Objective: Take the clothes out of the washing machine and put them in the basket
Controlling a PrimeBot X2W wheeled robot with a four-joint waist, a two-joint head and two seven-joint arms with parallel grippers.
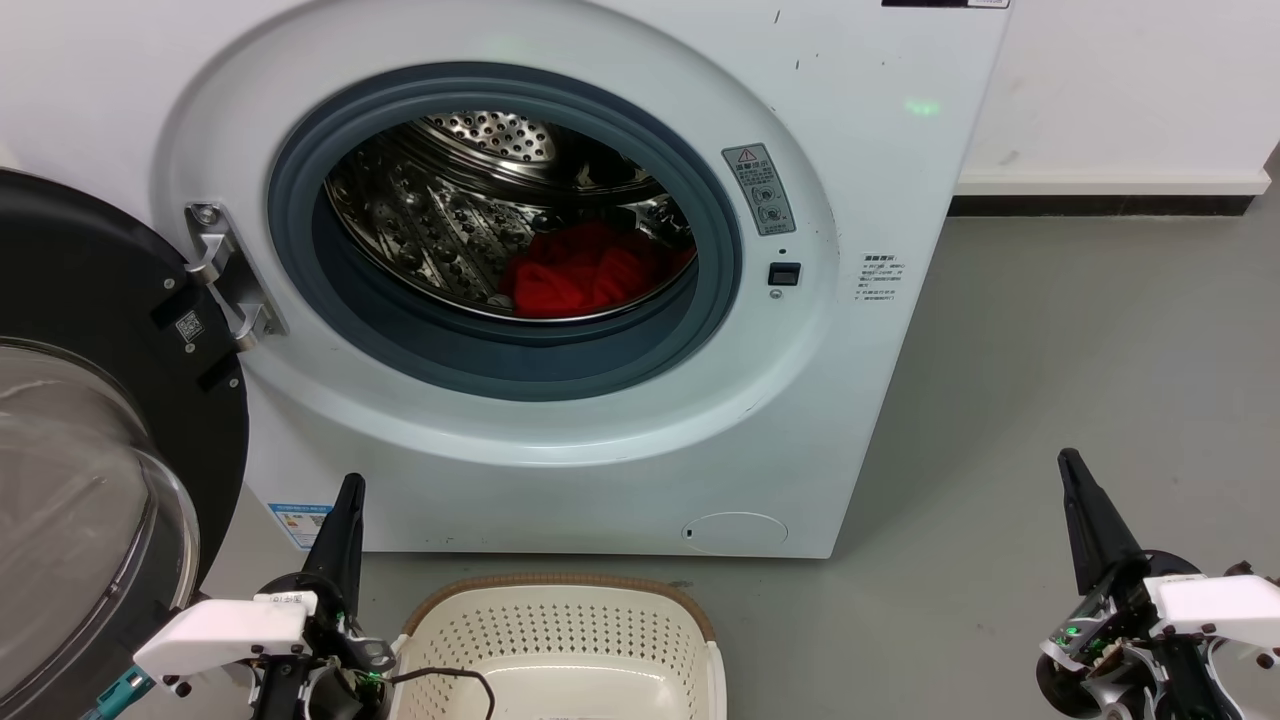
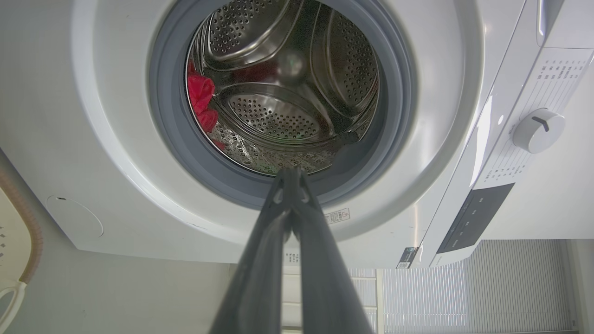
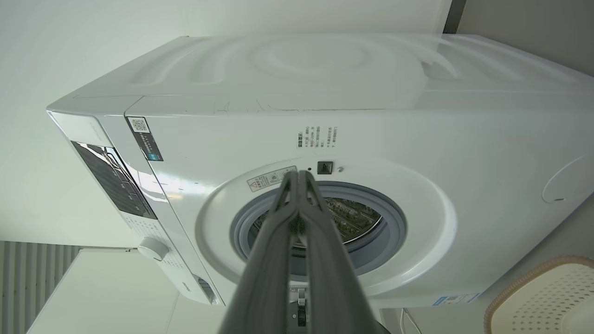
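Observation:
The white washing machine (image 1: 880, 180) stands with its round door (image 1: 90, 420) swung open to the left. Red clothes (image 1: 585, 270) lie bunched at the bottom of the steel drum; the left wrist view shows these clothes (image 2: 202, 99) at the drum's left side. On the floor in front is the cream basket (image 1: 560, 640) with a brown rim, nothing visible inside it. My left gripper (image 1: 348, 490) is shut and empty, left of the basket. My right gripper (image 1: 1070, 462) is shut and empty, over the floor at the right. Both are well short of the drum opening.
Grey floor (image 1: 1080, 350) stretches to the machine's right, up to a white wall with a dark skirting (image 1: 1100, 205). The open door takes up the space at my left. A black cable (image 1: 450, 680) hangs over the basket's left side.

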